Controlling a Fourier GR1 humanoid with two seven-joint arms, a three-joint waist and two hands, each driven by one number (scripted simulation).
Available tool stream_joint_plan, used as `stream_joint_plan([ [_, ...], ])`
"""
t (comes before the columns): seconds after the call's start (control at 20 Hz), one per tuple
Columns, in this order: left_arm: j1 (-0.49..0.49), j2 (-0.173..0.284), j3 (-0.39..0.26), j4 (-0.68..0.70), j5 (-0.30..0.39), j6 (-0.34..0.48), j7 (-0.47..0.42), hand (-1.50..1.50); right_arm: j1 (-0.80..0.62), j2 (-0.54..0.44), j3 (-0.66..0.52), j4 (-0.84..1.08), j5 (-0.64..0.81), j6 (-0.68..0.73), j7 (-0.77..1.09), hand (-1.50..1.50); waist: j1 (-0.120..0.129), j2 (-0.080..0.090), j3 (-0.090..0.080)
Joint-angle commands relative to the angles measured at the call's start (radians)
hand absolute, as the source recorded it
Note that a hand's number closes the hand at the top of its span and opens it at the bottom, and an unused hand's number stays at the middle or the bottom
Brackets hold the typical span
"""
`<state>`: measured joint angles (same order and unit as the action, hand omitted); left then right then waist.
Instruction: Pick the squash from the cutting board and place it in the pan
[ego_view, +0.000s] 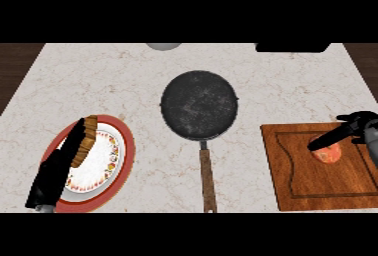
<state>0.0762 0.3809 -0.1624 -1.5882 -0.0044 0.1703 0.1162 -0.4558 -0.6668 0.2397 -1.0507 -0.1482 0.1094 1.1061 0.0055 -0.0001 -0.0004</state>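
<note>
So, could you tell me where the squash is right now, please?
In the head view the squash lies on the cutting board at the right, under the right hand, with the pan to its left.

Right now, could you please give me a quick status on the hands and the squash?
Right hand over the squash, open, not gripping. Squash on cutting board. Left hand open over the plate. Pan empty, path clear.
</note>
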Motion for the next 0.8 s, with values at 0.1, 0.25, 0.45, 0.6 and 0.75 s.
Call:
stream_joint_plan([
  [0.1,-0.030,0.003,0.045,0.016,-0.016,-0.028,0.008,0.00,-0.030,0.026,-0.024,0.026,0.034,0.028,0.124,-1.50,-0.002,0.000,0.000],
  [0.25,0.054,-0.024,0.023,-0.002,-0.031,-0.035,-0.041,0.00,0.015,0.057,-0.022,0.035,0.063,0.017,0.079,-1.50,0.000,0.000,0.000],
  [0.45,0.031,-0.051,0.024,-0.039,-0.049,-0.028,0.010,0.00,0.009,0.078,-0.042,0.132,0.098,0.023,0.013,-1.50,0.002,0.000,0.001],
  [0.6,0.026,-0.047,0.047,-0.051,-0.071,-0.041,0.028,0.00,0.027,0.102,-0.057,0.091,0.128,0.014,0.022,-1.50,-0.002,-0.001,0.000],
  [0.75,-0.045,-0.029,0.113,0.072,-0.042,-0.100,-0.036,0.00,-0.040,0.143,-0.081,0.172,0.167,-0.011,-0.004,-1.50,0.000,0.001,0.000],
])
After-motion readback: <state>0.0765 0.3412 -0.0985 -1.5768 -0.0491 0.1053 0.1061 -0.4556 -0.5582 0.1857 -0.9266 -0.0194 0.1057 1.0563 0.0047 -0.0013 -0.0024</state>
